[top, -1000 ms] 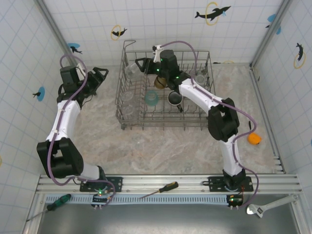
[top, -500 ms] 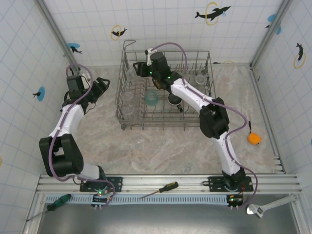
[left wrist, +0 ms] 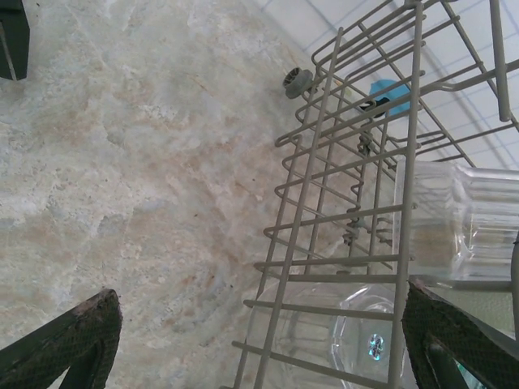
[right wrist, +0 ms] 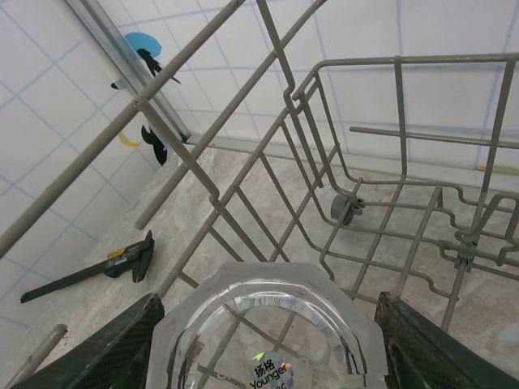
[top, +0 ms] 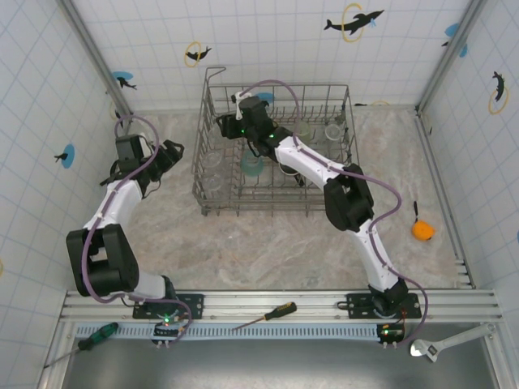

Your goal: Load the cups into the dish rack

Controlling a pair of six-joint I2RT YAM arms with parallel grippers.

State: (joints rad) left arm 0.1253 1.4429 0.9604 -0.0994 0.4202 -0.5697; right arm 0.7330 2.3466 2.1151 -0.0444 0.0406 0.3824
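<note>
Now right jaws gripped a clear cup (right wrist: pixel 268 336) low inside the rack (top: pixel 276 201) to seat it; left jaws hung apart alongside.

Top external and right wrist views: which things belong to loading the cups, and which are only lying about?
Belong to the job: dish rack, clear cup, pale green cup.

Lying about: orange object, yellow-handled screwdriver, green-handled screwdriver, wrench.
</note>
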